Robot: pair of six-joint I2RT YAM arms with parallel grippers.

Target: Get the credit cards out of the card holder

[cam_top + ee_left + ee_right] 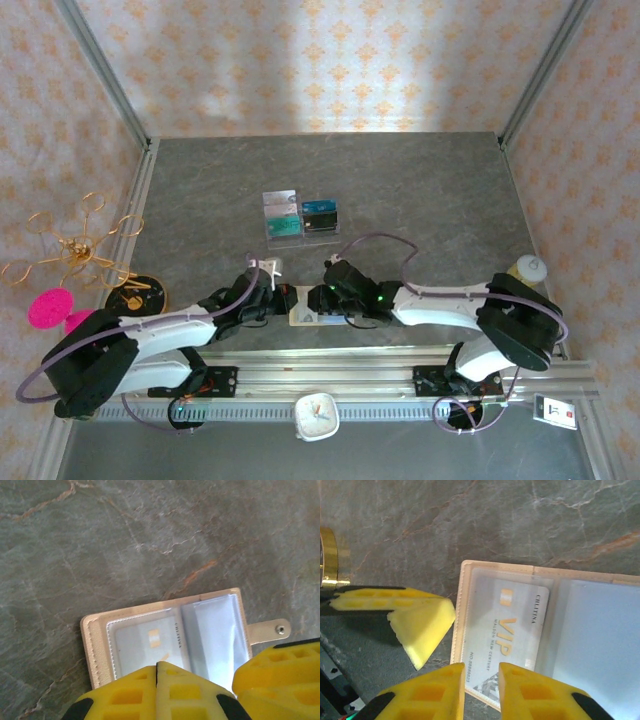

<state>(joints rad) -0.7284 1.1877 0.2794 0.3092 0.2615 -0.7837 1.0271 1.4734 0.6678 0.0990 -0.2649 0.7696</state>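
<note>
The beige card holder point(303, 316) lies open on the table between my two grippers. In the left wrist view the card holder point(95, 640) has its snap tab point(270, 630) pointing right. A pale credit card point(145, 640) sits under its clear sleeve. My left gripper point(157, 666) is shut, its tips together over the near edge of that card. In the right wrist view the credit card point(520, 620) reads VIP in gold and is still inside the card holder point(462, 605). My right gripper point(481, 682) is open, its jaws either side of the card's near corner.
A clear acrylic tray point(283, 215) with a teal card point(322, 212) stands behind the wallet. A gold wire stand point(80, 245), pink discs point(50, 308) and a round black base point(137, 295) sit at the left. A white clock point(316, 415) rests on the front rail.
</note>
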